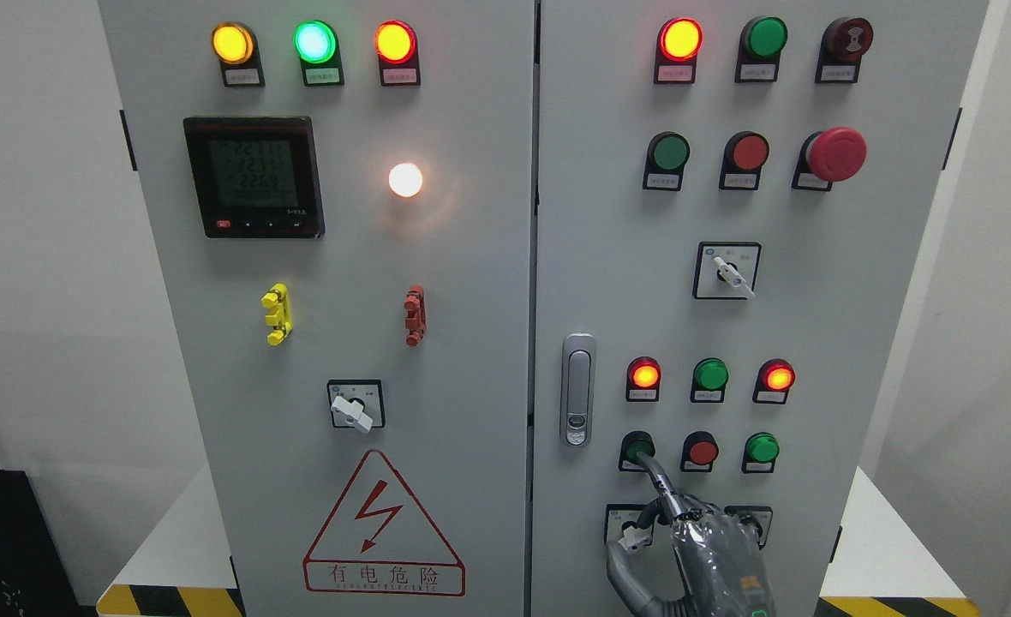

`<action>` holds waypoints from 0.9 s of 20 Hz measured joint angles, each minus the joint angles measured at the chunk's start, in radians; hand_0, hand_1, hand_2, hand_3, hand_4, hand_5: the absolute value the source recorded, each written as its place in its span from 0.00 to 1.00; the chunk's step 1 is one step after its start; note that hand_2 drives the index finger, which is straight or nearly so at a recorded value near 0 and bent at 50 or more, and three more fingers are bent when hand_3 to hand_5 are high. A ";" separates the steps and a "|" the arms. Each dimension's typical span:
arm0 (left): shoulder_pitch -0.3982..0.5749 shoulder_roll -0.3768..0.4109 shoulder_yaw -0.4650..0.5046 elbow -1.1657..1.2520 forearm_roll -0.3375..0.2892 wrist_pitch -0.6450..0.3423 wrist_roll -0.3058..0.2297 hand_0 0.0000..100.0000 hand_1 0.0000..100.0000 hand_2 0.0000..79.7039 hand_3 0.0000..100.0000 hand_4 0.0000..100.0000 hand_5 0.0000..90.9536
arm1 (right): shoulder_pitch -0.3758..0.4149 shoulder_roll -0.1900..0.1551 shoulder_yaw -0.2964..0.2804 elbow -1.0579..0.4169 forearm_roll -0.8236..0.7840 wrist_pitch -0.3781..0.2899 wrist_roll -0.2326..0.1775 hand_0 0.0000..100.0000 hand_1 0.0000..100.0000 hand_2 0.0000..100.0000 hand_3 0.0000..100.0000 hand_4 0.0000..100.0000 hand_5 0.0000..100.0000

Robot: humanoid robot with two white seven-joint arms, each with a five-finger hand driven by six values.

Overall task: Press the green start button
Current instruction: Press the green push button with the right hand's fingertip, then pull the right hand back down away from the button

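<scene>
The right hand [711, 548] rises from the bottom edge with one finger [653, 471] extended onto the green button [638, 447] — low on the right door [814, 326] — the others curled in, gripping nothing, so only that tip presses.

Round green start button [638, 446], bottom-left of right door's lowest row, fingertip-covered.

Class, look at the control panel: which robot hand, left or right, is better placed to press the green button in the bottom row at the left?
The right robot hand. Its arm comes in at the bottom right of middle, and its extended finger already reaches the green button. The left hand is not visible.
</scene>
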 measured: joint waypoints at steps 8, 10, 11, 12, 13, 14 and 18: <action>0.000 0.000 0.000 0.000 0.000 0.000 0.000 0.12 0.56 0.00 0.00 0.00 0.00 | -0.002 0.001 0.000 0.007 -0.004 0.001 0.000 0.52 0.35 0.00 0.59 0.60 0.52; 0.000 0.000 0.000 0.000 0.000 0.000 0.000 0.12 0.56 0.00 0.00 0.00 0.00 | -0.002 0.001 0.001 0.008 -0.005 0.001 0.000 0.52 0.35 0.00 0.59 0.60 0.52; 0.000 0.000 0.000 0.000 0.000 0.000 0.000 0.12 0.56 0.00 0.00 0.00 0.00 | -0.002 0.001 0.001 0.008 -0.006 0.001 0.000 0.52 0.35 0.00 0.59 0.60 0.52; 0.000 0.000 0.000 0.000 0.000 0.000 0.000 0.12 0.56 0.00 0.00 0.00 0.00 | -0.002 0.001 0.001 0.008 -0.006 0.001 0.000 0.52 0.35 0.00 0.59 0.60 0.52; 0.000 0.000 0.000 0.000 0.000 0.000 0.000 0.12 0.56 0.00 0.00 0.00 0.00 | -0.002 0.001 0.001 0.009 -0.007 0.000 0.001 0.52 0.35 0.00 0.59 0.60 0.52; 0.000 0.000 0.000 0.000 0.000 0.000 0.000 0.12 0.56 0.00 0.00 0.00 0.00 | -0.002 0.001 0.001 0.008 -0.007 -0.001 0.002 0.52 0.35 0.00 0.58 0.60 0.52; 0.000 0.000 0.000 0.000 0.000 0.000 0.000 0.12 0.56 0.00 0.00 0.00 0.00 | 0.000 0.001 0.001 0.003 -0.012 -0.012 0.005 0.53 0.35 0.00 0.58 0.60 0.52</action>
